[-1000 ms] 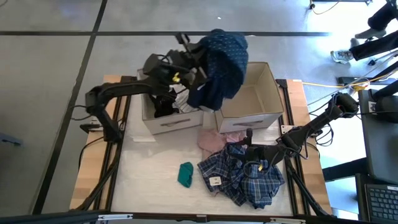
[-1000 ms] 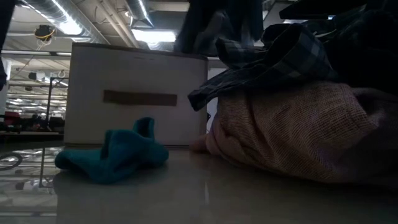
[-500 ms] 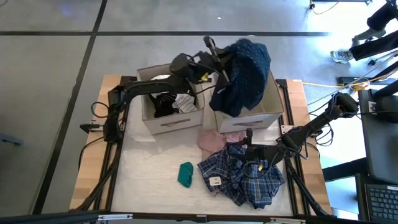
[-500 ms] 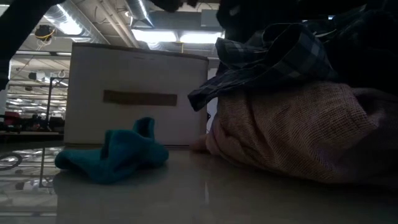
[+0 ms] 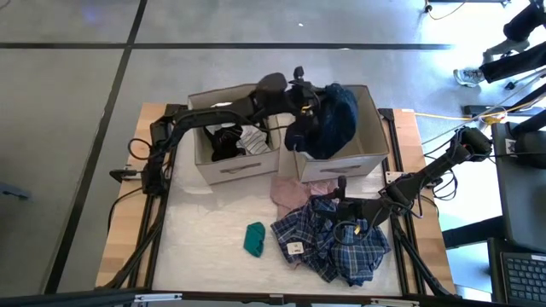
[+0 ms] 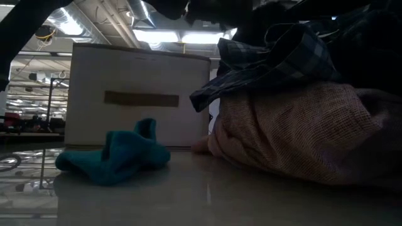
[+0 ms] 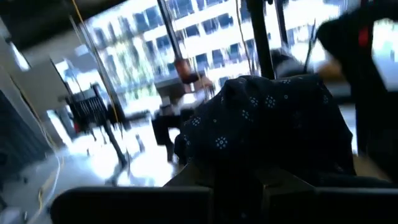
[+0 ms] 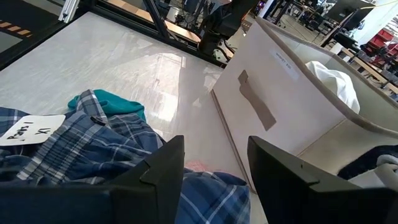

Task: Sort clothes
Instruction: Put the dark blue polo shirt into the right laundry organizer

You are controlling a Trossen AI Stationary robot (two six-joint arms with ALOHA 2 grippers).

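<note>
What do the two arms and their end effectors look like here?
Both arms are dark, slim and jointed, with black cables along them. The right end effector has two flat, angular black fingers. Small yellow markings show near the left end effector and the right one.

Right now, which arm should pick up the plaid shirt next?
Right. Its gripper hovers open right over the plaid shirt, while the left gripper is shut on the navy garment above the right-hand box.

Table (image 5: 205, 230) with boxes and clothes
Two beige boxes (image 5: 235, 162) stand on it; beside the right gripper (image 5: 341, 228) lie the blue-plaid garment (image 5: 341, 247) and pink piece (image 5: 294, 192); the teal item (image 5: 254, 239) lies farther from it.
</note>
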